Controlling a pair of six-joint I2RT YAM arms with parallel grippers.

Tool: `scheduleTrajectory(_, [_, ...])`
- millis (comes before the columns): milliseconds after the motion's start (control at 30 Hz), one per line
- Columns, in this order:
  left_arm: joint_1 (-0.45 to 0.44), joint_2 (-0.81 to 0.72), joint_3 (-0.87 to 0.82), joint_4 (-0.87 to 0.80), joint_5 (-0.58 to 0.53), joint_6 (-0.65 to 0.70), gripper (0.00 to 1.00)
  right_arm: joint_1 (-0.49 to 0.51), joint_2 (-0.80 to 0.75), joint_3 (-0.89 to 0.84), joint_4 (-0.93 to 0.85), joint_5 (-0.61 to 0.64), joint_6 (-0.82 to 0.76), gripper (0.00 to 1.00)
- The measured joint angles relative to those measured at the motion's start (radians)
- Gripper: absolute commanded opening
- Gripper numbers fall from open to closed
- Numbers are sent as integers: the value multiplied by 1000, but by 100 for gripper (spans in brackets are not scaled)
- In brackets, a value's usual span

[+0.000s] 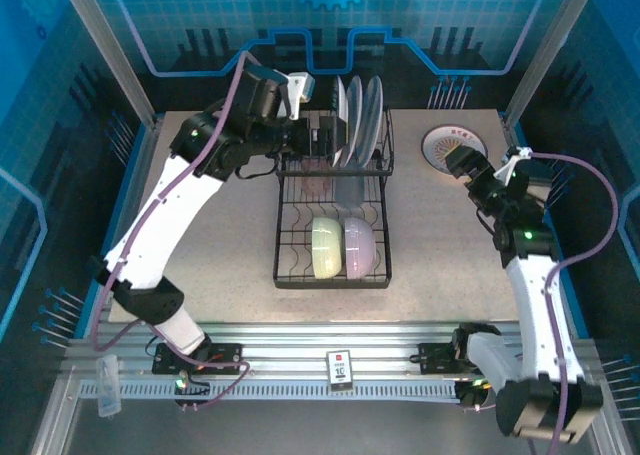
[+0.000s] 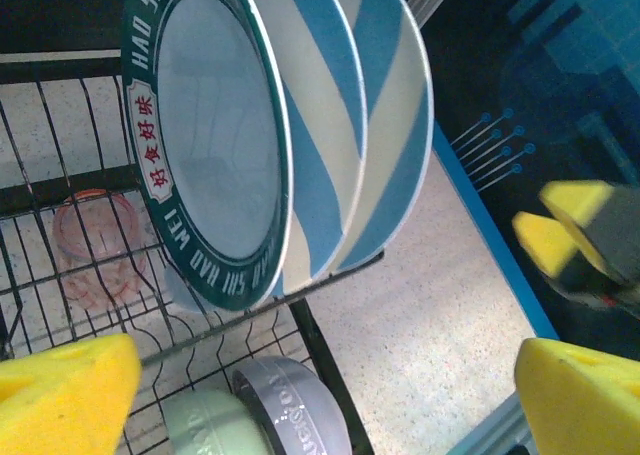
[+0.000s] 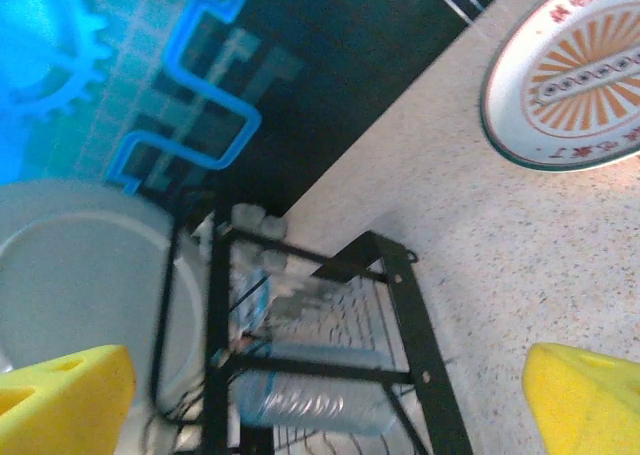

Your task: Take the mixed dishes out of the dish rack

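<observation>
Your left tool (image 1: pixel 326 135) is hovering released just left of the upright plates (image 1: pixel 358 110) in the dish rack (image 1: pixel 330 285). The right tool (image 1: pixel 462 163), also released, is hanging farther right.

Two arms, same build: glossy white link shells on the left arm (image 1: pixel 160 225) and right arm (image 1: pixel 535 305), with chunky black joint housings in between. Purple cable (image 1: pixel 236 80) draped loose along each one, base to wrist. Tiny green light (image 1: pixel 193 132) glowing on a black joint at upper left, another (image 1: pixel 527 237) on the right arm. Left pincer (image 2: pixel 320 360): fingers (image 2: pixel 65 395) capped in bright yellow wedge pads. Same yellow on the right pincer (image 2: pixel 550 220), dark grey block right behind it.
</observation>
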Motion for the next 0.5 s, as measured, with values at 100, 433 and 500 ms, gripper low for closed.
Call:
scheduleTrajectory(100, [21,71,57,-11,8,9,79,45,-77,74,-116,-14,-66,100])
scheduleTrajectory(433, [62,221,154,-18,53,-13,65,76,-239,135,-271,-92,-98,100])
scheduleTrajectory(500, [62,233,162,-17,58,-16,63,76,-239,136,-282,-104,-97,100])
